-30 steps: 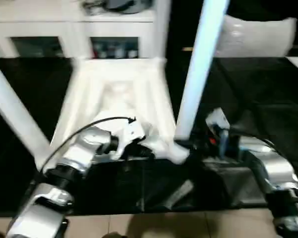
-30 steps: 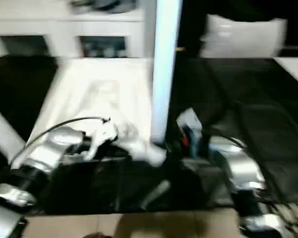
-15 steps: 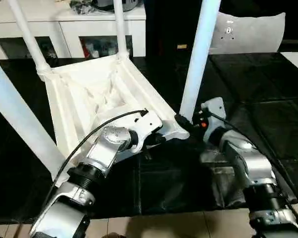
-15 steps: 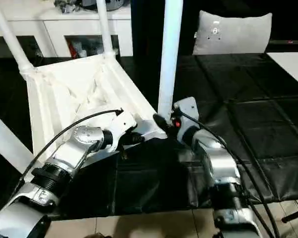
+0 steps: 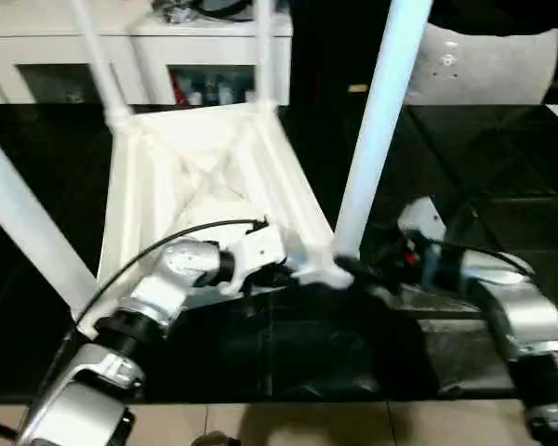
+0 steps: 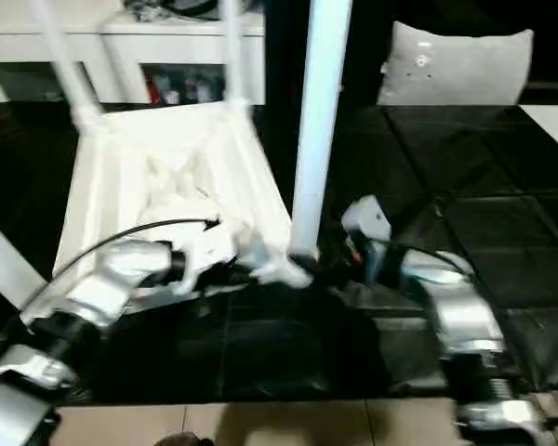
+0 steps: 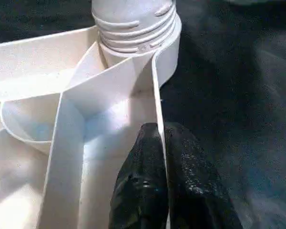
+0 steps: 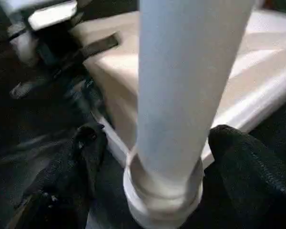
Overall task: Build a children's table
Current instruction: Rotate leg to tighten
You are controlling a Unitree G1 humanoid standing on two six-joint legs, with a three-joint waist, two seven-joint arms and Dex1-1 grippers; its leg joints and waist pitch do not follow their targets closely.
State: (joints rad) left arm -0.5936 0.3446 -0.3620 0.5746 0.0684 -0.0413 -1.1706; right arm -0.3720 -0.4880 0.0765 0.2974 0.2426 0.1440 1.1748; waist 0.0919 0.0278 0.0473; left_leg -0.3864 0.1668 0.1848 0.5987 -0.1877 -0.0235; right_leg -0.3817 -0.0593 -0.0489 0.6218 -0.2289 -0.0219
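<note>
We see two silver metal forearms with black ribbed joint rings and white wrist housings; a black cable loops over the left arm (image 5: 158,288), and both grippers' fingers (image 7: 148,191) are textured black.

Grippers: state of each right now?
Left tool: shut on the table top's rim.
Right tool: open, fingers either side of the leg, not touching.
</note>
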